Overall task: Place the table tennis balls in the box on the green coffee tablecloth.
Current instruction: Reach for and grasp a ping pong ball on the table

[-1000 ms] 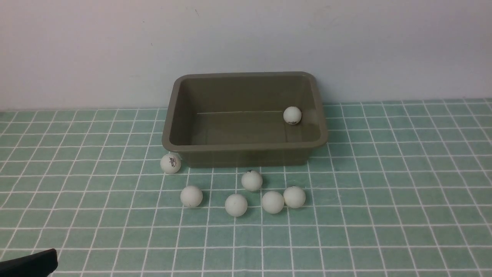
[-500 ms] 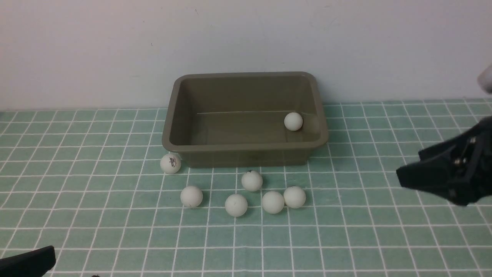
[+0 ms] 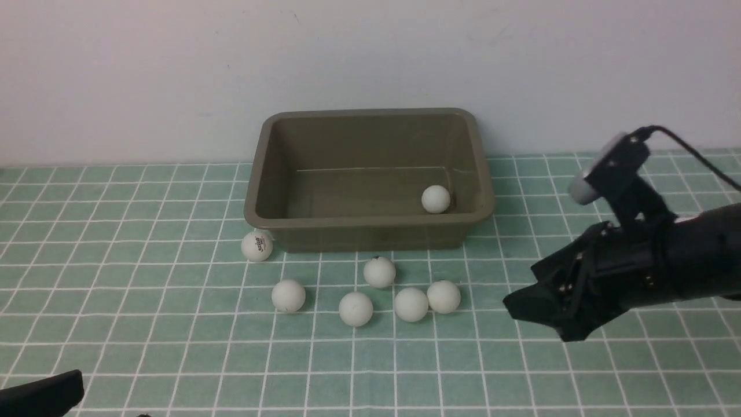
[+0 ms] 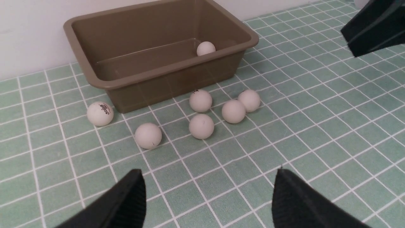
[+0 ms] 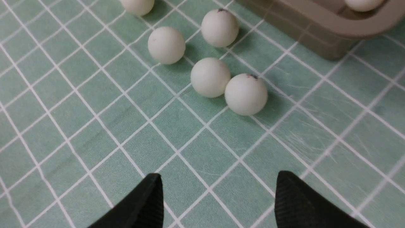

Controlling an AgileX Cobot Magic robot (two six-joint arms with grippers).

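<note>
The olive-brown box [image 3: 370,220] stands at the back of the green coffee tablecloth [image 3: 579,376] with one table tennis ball [image 3: 435,198] inside near its right end. Several more white balls lie on the cloth in front of it. The logo ball [image 3: 257,246] rests by the box's left front corner. The rightmost ball [image 3: 444,296] touches its neighbour [image 3: 411,304]. My right gripper [image 3: 521,296] hovers open and empty just right of that pair [image 5: 246,94]. My left gripper [image 4: 208,177] is open and empty near the front left corner.
A plain white wall runs close behind the box. The right arm's black body and wrist camera [image 3: 613,168] reach in from the right edge. The right gripper's black fingers [image 4: 373,28] also show in the left wrist view, beyond the box.
My right arm has swept in from the right edge, moving left and lower toward the rightmost balls. The ball in the box has rolled slightly toward the front wall. The left gripper stays put.
</note>
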